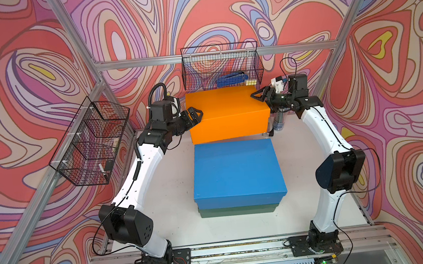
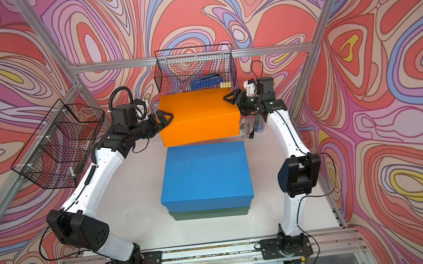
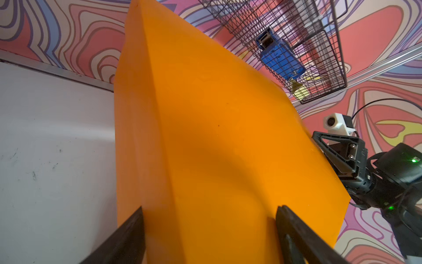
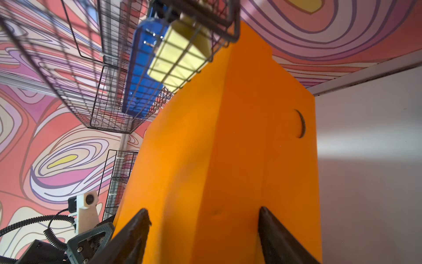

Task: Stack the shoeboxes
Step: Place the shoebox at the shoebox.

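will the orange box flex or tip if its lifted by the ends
The orange box looks stiff: flat faces, crisp edges. Probably light for its size, being cardboard-looking. With the left claw and right claw at opposite ends, it may tilt if they move unevenly.

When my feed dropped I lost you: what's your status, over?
Clamped: left gripper and right gripper, on opposite ends of orange box. In front, blue box on green box. Watch: wire basket close over orange box's rear.
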`<state>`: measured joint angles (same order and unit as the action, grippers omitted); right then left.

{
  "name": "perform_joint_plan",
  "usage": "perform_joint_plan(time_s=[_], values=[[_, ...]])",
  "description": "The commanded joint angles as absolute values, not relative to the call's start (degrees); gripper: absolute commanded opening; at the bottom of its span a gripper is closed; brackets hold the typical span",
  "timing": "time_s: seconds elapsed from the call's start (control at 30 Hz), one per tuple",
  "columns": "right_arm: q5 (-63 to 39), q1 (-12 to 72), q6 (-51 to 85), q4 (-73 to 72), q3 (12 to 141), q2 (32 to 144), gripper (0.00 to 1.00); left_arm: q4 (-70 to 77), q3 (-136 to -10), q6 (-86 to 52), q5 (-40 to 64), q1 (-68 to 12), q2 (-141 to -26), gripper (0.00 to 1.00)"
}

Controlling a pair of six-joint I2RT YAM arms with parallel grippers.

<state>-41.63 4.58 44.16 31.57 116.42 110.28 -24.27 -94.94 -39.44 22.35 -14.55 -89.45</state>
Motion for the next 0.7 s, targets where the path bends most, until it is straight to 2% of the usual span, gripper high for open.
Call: perform_joint_plan(time_s=[0.0,0.67], values=[[-48.8,11.4,44.4,32.1,114.2,105.0,0.75,-19.7,-94.3,-38.7,32.3,-20.1,-87.2,0.86],[-45.3,14.5,40.2,40.0,105.1,91.3,0.74,-25.1,-88.1,-36.3,29.7,-26.5,-76.3,0.86]])
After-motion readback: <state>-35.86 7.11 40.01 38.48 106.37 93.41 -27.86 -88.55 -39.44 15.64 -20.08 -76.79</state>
